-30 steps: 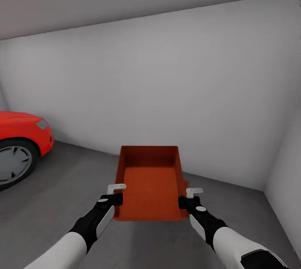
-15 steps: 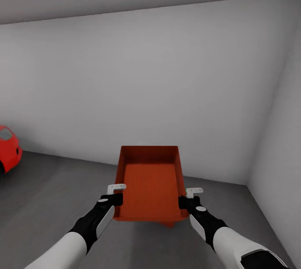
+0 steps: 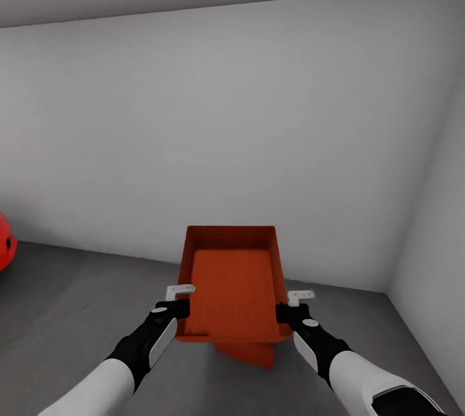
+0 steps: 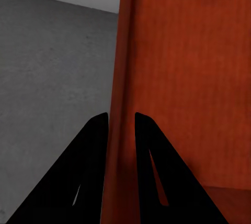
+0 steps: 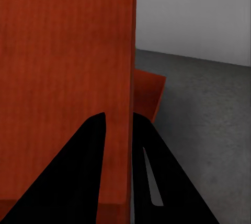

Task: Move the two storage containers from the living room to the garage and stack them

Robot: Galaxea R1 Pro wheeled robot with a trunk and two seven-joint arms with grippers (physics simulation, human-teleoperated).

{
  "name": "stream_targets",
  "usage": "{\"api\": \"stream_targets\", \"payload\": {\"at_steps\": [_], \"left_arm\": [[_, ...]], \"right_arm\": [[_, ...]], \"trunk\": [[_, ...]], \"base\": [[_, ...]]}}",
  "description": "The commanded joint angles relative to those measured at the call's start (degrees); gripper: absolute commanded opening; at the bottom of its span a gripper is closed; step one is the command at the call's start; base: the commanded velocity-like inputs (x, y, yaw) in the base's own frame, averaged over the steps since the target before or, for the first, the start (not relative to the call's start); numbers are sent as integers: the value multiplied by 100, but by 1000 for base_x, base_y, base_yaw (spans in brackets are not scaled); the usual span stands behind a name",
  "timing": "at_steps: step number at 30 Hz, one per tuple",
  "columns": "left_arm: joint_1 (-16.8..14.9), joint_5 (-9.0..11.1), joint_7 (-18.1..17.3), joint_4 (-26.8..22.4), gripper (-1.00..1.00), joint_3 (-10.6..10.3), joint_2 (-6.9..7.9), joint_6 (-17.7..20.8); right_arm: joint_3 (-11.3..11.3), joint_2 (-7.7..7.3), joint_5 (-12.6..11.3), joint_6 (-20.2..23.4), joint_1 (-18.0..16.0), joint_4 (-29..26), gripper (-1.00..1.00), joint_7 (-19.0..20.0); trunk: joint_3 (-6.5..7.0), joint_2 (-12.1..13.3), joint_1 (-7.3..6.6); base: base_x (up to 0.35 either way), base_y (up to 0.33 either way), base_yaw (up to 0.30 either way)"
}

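I hold one orange-red storage container (image 3: 234, 287) level in front of me, above the garage floor (image 3: 71, 300). My left gripper (image 3: 178, 308) is shut on its left wall, the black fingers (image 4: 94, 151) on either side of the rim. On the opposite wall my right gripper (image 3: 284, 311) is shut the same way, one finger (image 5: 86, 156) inside the bin. A second storage container (image 3: 250, 353) lies on the dark concrete below, mostly hidden by the held one; its corner (image 5: 149, 94) shows in the right wrist view.
A pale grey wall (image 3: 232, 132) stands straight ahead and another wall (image 3: 436, 261) closes the right side, forming a corner. A sliver of the red car (image 3: 4, 241) shows at the far left edge. Open concrete lies to my left.
The view has swung right: the red car has slid almost out at the left, and the second container has appeared beneath the held one. Both grips are unchanged.
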Motion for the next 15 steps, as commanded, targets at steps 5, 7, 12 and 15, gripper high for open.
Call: {"api": "stream_targets", "payload": {"at_steps": [5,7,12,15], "left_arm": [[-4,-91,81,-17,-100,62,44,-306],[-4,-91,81,-17,-100,62,44,-306],[-5,-91,81,-17,-100,62,44,-306],[-3,-91,81,-17,-100,62,44,-308]], "right_arm": [[-10,-34,-85,-30,0,19,-100,-33],[-10,-34,-85,-29,0,19,-100,-32],[-10,-32,-85,-28,0,19,-100,-30],[-10,-26,-89,-28,0,19,-100,-37]], "trunk": [[-2,-4,5],[-2,-4,5],[-2,-4,5],[-2,-4,5]], "base": [[316,110,0],[316,109,0],[316,109,0],[316,109,0]]}}
